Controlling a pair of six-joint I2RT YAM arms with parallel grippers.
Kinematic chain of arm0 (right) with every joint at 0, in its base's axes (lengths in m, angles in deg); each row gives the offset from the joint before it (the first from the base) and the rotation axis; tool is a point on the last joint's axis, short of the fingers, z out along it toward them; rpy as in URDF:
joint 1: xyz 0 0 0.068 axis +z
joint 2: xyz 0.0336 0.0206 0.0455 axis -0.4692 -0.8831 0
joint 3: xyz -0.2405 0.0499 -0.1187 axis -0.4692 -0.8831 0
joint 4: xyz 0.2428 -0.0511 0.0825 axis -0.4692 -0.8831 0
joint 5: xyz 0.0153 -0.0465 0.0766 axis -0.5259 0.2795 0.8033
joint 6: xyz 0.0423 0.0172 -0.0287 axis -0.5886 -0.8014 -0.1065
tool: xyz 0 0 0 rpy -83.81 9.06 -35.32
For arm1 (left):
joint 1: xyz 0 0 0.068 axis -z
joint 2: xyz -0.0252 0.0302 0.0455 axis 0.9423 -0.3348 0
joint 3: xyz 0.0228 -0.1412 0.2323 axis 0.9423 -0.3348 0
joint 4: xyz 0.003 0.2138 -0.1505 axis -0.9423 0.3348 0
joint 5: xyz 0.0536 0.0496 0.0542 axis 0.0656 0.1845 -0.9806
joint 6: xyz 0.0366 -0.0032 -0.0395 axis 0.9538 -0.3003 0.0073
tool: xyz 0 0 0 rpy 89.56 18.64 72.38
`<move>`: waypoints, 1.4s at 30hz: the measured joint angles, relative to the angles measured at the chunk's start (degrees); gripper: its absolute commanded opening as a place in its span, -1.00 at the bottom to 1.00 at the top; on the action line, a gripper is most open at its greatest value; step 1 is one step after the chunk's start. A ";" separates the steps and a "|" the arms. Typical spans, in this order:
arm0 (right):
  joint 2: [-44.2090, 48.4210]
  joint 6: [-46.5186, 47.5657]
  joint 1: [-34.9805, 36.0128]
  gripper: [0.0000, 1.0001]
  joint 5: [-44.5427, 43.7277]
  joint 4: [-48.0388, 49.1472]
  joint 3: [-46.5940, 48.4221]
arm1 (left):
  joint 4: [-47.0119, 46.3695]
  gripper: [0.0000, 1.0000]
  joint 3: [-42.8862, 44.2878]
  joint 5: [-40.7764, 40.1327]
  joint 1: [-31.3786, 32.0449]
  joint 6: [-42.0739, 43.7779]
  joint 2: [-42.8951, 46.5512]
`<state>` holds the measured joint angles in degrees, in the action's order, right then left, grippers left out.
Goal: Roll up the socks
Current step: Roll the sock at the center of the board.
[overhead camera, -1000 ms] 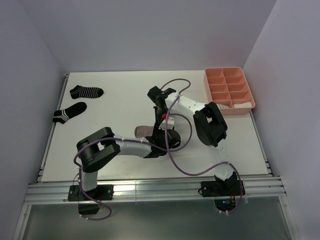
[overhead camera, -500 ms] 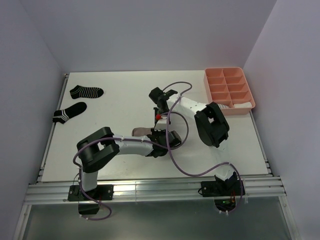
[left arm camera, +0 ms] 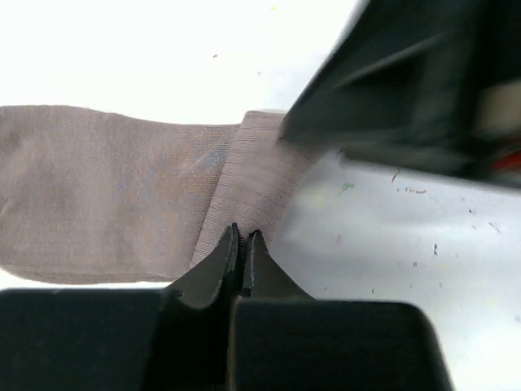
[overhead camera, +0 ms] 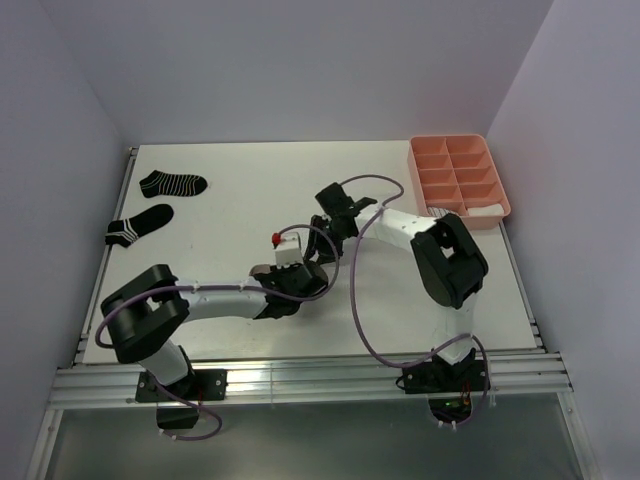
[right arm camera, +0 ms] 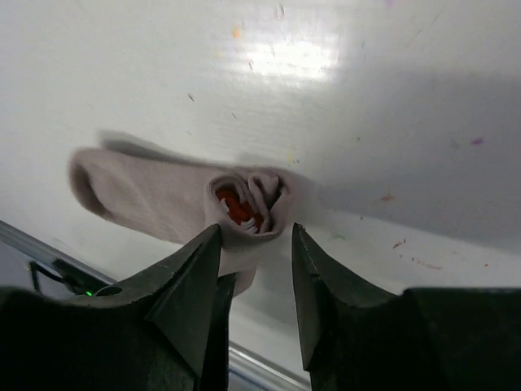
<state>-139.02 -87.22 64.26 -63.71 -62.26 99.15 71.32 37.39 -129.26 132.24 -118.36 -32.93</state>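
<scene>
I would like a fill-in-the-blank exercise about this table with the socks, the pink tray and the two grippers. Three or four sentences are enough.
1. The left gripper is ____ (open / shut) on the taupe sock.
2. The right gripper has its jaws ____ (together / apart).
3. Near the left edge of the table lie ____ black striped socks.
4. The pink tray stands in the far ____ (left / right) corner.

Missing words: shut; apart; two; right.

We can read no words, numbers, labels or brand marks in any of the three views, whether on the socks (overhead camera: 173, 184), the tray (overhead camera: 415, 166) or the tabletop (overhead camera: 250, 205).
</scene>
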 measured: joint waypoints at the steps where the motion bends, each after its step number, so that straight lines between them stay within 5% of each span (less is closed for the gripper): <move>1: 1.51 -0.55 -0.55 -0.02 0.09 2.38 -1.92 | -0.26 -0.99 -1.33 0.90 -0.39 -0.42 1.36; 8: 10.58 -2.05 -4.31 0.05 1.38 17.31 -10.38 | -5.25 -0.99 -13.07 7.76 -4.81 -4.92 12.96; 20: 9.27 -1.14 -2.97 0.19 11.98 34.56 -22.86 | -10.75 -0.99 -29.62 16.81 -13.11 -15.15 31.85; 42: -3.28 -3.28 5.53 0.26 22.82 49.57 -18.80 | -13.70 -0.99 -34.64 27.61 -21.14 -28.87 34.97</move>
<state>-142.30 -90.50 69.79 -40.89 -12.69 80.35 57.62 2.74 -101.65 111.10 -147.23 2.04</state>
